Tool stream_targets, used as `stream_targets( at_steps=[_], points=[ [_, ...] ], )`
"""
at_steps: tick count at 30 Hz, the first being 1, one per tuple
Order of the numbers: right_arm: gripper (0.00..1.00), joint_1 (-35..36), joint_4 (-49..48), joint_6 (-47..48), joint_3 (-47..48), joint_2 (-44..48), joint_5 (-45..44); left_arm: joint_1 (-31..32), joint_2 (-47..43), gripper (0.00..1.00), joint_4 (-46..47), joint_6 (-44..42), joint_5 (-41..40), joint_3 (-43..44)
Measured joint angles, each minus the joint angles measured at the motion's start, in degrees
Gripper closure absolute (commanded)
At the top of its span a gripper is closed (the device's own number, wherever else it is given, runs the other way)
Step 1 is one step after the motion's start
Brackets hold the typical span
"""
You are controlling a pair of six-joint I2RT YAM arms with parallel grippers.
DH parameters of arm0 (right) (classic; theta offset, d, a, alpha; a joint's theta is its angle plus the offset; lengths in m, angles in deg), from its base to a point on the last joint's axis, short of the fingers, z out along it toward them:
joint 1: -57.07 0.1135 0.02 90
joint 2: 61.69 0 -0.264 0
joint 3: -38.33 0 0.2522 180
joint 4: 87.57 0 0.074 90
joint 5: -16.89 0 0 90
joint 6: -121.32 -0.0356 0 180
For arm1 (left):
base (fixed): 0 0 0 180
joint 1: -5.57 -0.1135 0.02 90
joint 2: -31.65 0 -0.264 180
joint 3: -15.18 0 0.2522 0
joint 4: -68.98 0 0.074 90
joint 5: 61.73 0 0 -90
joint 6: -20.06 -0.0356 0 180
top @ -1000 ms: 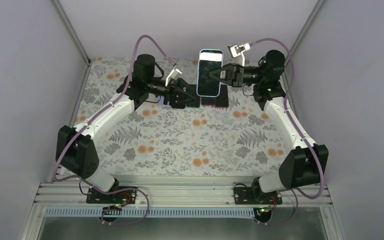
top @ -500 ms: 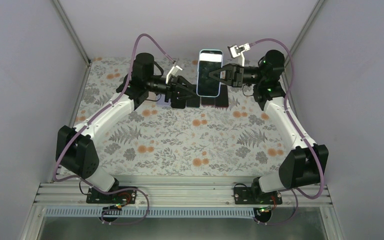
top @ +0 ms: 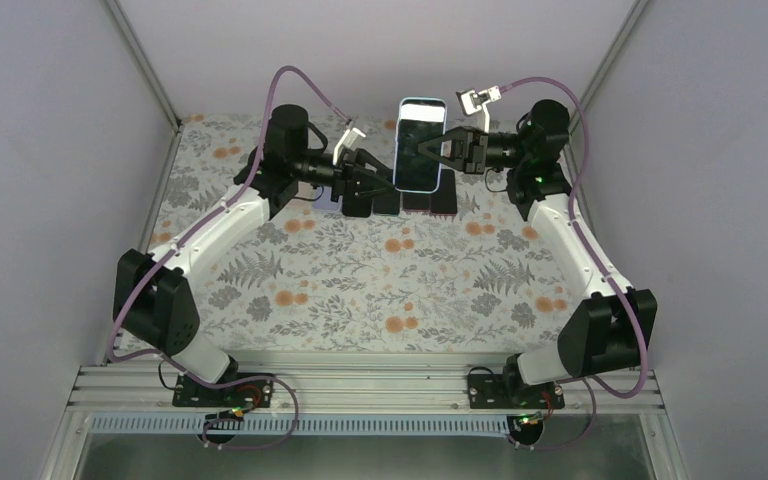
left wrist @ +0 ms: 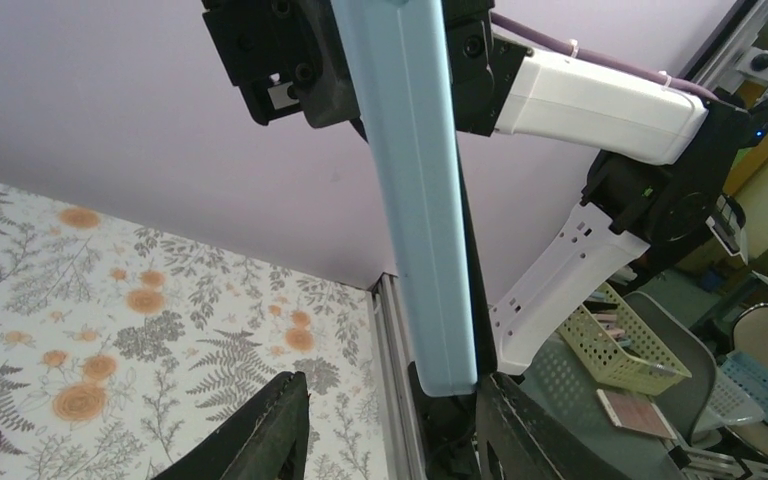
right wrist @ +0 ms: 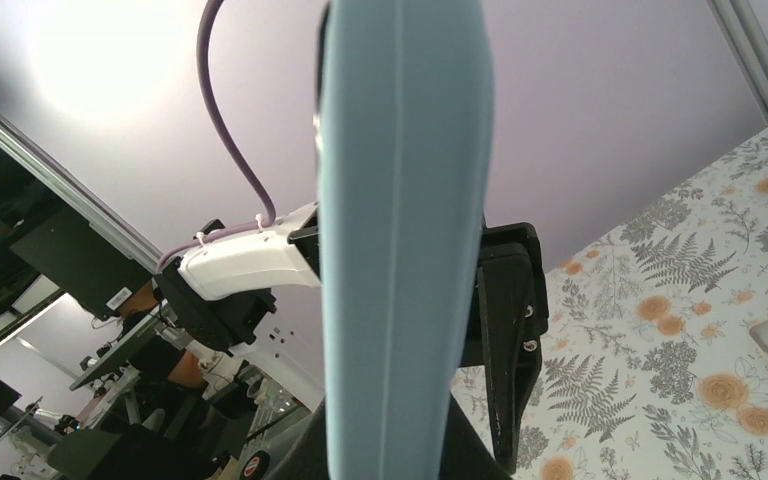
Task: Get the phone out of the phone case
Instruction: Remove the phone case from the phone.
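Note:
The phone [top: 419,150], screen towards the top camera, sits in a light blue phone case [top: 421,102] and is held upright above the far middle of the table. My right gripper [top: 432,150] is shut on its right edge. In the right wrist view the case's side [right wrist: 400,240] fills the centre, clamped by my right gripper [right wrist: 390,455]. My left gripper [top: 378,186] is at the phone's lower left corner. In the left wrist view my left gripper [left wrist: 392,388] is open. The case's lower end [left wrist: 445,370] reaches fingertip level, close to the right finger [left wrist: 520,435] and apart from the left one [left wrist: 275,425].
Dark flat objects [top: 432,204] lie on the floral cloth [top: 380,290] just below the raised phone. The purple back wall [top: 380,50] is close behind it. A metal frame rail [left wrist: 392,350] borders the cloth on each side.
My left gripper has barely moved, still beside the phone's lower left corner, and its jaws look a little narrower. The right gripper and the phone have stayed where they were.

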Motion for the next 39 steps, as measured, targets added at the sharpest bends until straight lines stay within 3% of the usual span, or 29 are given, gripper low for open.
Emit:
stream_targets(
  at_steps=[11,25,39],
  points=[
    [0.96,-0.13,-0.07,0.26,0.0,0.0,-0.02,-0.02,0.42,0.64,1.75,1.79,-0.94,0.0],
    [0.96,-0.09,-3.15,-0.55,-1.4,-0.02,-0.5,-0.33,1.38,0.65,0.35,2.27,-4.61,0.04],
    [0.96,3.45,-0.81,4.28,-1.81,0.02,-3.78,-2.21,3.21,0.66,3.93,6.95,1.51,2.21]
  ],
)
